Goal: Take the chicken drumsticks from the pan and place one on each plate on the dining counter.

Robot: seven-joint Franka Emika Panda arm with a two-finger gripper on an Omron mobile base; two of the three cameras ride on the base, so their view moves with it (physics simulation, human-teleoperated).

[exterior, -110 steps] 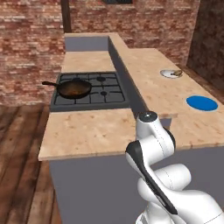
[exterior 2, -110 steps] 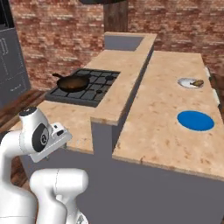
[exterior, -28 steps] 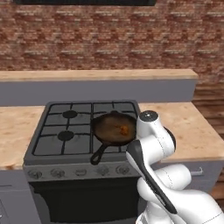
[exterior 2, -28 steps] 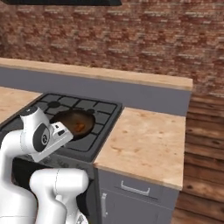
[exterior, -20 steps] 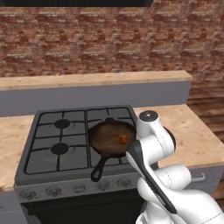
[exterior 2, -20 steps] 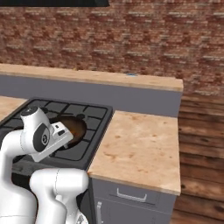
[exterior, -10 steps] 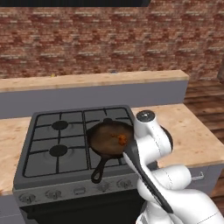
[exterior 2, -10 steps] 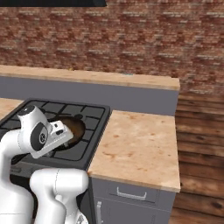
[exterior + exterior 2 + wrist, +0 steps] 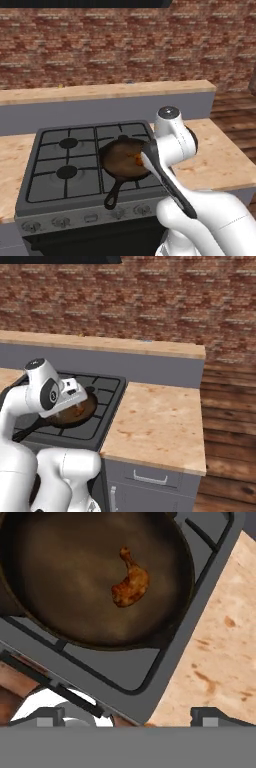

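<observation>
One orange-brown chicken drumstick (image 9: 131, 582) lies inside the black pan (image 9: 65, 597), right of its middle. The pan (image 9: 117, 159) rests on the right burners of the gas stove, its long handle (image 9: 112, 195) pointing toward the front edge. My gripper (image 9: 130, 716) hangs above the pan's rim and the stove's right edge, pointing down, its tips wide apart and nothing between them. In the right base view the hand hovers just over the pan (image 9: 75, 415). The dining counter (image 9: 100, 91) runs beyond the raised ledge behind the stove. The plates are almost wholly out of view.
The black gas stove (image 9: 60, 165) has grates all around the pan. A wood-topped worktop (image 9: 160, 426) stretches to the stove's right, ending at a wooden floor (image 9: 230, 421). A brick wall (image 9: 125, 45) stands behind the counter.
The base has driven round from the counter's end to face the stove, so the whole scene shifted. Over the last second only my arm shifted a little above the pan. The gripper stayed open.
</observation>
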